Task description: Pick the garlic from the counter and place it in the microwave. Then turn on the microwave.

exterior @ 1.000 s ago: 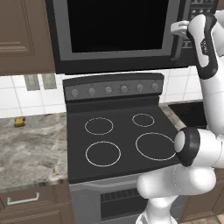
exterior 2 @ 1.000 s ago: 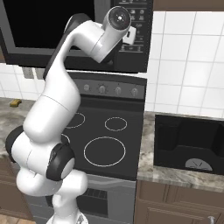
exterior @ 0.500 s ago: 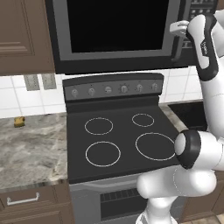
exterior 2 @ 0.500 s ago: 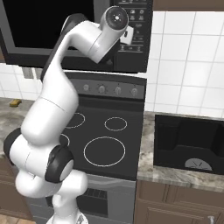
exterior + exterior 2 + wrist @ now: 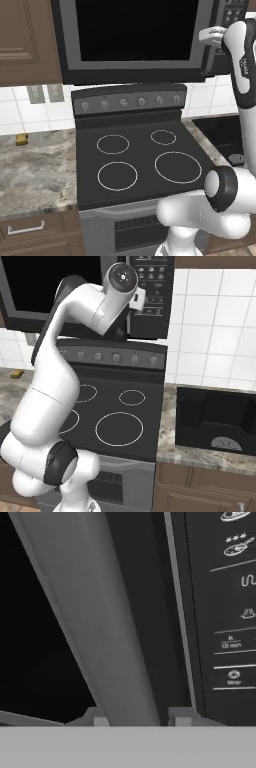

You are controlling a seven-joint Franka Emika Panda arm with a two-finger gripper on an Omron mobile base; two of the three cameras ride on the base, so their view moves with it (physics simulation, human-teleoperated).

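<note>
The microwave (image 5: 135, 35) hangs above the stove, its door slightly open and its window dark. My gripper (image 5: 140, 717) is up at its right side, shut on the long grey bar handle (image 5: 95, 612), which runs between the two finger tips. The button panel (image 5: 225, 612) lies just right of the handle. From the base, my hand (image 5: 212, 37) sits against the door's right edge, beside the panel (image 5: 152, 281). The grey-beige marbled counter (image 5: 35, 170) stretches left of the stove. The garlic is out of view.
A black glass stovetop (image 5: 135, 160) with white rings lies under the microwave. A small yellow-brown block (image 5: 21, 139) rests at the back of the left counter. A black sink basin is set into the counter right of the stove.
The jaws have closed around the microwave's handle. The arm has moved back, pulling the door slightly open.
</note>
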